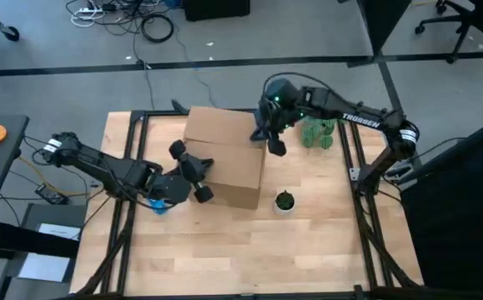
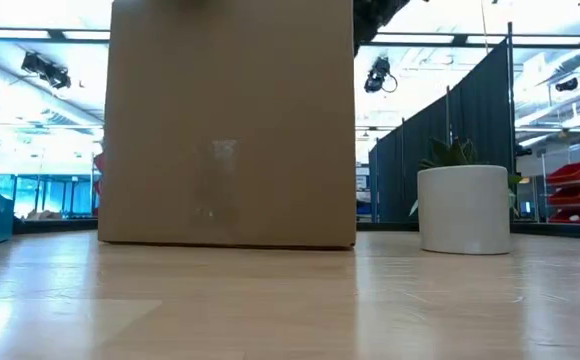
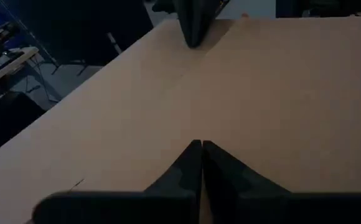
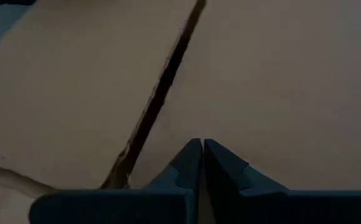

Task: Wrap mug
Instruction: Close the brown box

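Note:
A brown cardboard box (image 1: pixel 225 157) stands on the wooden table and fills the left of the low view as box (image 2: pixel 228 125). My left gripper (image 1: pixel 209 164) is shut over the box's top near its left edge. My right gripper (image 1: pixel 275 147) is shut at the box's top right edge. In the left wrist view my left gripper (image 3: pixel 201 146) points across the top flap toward the right gripper's fingers (image 3: pixel 193 25). My right gripper (image 4: pixel 201 144) sits beside the seam (image 4: pixel 159 93) between two flaps. The mug is out of view. My left gripper lays its shut fingertips on the box's top flap (image 3: pixel 199 124), slanting in from the table's left. The box stands flat on the table. My right gripper sets its shut fingertips on the top flap (image 4: pixel 230 118) just beside the seam, coming from above and the right.
A small white pot (image 1: pixel 285 202) with a green plant stands on the table just right of the box, seen in the low view as pot (image 2: pixel 463 208). A green plant-like object (image 1: pixel 318 133) sits at the far right. Bare tabletop lies toward the near edge.

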Robot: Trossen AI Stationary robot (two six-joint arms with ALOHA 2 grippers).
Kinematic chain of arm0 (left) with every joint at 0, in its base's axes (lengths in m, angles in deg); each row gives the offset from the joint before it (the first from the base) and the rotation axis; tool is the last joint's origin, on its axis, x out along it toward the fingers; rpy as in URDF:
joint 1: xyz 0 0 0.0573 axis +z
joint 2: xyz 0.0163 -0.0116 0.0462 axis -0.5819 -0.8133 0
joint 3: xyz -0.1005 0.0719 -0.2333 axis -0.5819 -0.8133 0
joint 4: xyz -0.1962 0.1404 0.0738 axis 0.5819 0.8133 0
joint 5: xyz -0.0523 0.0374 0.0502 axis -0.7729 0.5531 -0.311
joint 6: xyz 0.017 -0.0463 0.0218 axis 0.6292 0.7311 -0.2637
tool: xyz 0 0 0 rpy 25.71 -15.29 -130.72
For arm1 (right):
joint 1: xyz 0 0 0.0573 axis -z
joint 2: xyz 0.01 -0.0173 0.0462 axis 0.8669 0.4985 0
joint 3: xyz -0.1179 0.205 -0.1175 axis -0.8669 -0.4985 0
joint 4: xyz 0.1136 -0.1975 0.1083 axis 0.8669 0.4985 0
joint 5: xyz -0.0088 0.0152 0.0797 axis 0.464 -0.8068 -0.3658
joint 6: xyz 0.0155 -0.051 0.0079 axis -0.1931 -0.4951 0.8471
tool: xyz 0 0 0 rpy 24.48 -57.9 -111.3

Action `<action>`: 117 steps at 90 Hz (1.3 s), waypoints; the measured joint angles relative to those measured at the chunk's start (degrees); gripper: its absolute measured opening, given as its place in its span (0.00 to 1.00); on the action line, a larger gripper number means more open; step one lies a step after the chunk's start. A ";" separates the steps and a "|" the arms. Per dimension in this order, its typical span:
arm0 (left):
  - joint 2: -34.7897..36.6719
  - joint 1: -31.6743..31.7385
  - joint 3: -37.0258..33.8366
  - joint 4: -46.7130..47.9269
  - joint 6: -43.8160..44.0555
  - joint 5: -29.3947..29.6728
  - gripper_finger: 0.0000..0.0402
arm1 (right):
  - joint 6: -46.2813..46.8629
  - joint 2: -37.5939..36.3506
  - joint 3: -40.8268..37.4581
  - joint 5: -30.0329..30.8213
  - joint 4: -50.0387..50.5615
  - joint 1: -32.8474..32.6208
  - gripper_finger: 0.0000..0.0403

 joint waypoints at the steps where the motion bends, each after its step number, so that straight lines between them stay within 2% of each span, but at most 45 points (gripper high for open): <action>1: 0.00 -0.10 0.00 -0.17 0.00 0.00 0.00 | 0.17 0.01 -0.33 0.10 -0.09 -0.13 0.00; 31: 0.51 -5.04 -0.02 -3.59 -2.90 5.11 0.00 | 3.01 -1.70 -2.42 3.34 -6.12 -2.50 0.00; 49: 1.29 -5.12 -0.04 2.95 2.76 6.85 0.00 | 3.19 -7.38 -2.43 8.80 -7.99 -4.62 0.00; 62: 2.05 -6.37 0.91 0.49 -0.02 7.46 0.00 | 4.08 -12.51 -2.42 10.52 -9.07 -8.41 0.00; 72: 2.42 -9.20 2.68 -3.85 -4.12 7.50 0.00 | 6.11 -15.86 -3.81 10.91 -10.70 -13.10 0.00; 83: 2.49 -14.11 2.82 -14.03 -10.16 4.98 0.00 | 9.21 -19.52 -8.56 11.16 -14.12 -19.80 0.00; 92: 2.43 -19.45 2.71 -19.12 -13.88 2.66 0.00 | 11.50 -22.47 -14.15 15.29 -17.59 -25.98 0.00; 106: 3.50 -28.04 0.92 -14.94 -7.90 6.69 0.00 | 18.22 -26.83 -24.31 21.50 -22.10 -35.23 0.00; 117: 5.31 -35.83 -1.52 -6.27 0.81 1.71 0.00 | 25.00 -30.07 -32.55 27.08 -26.41 -42.27 0.00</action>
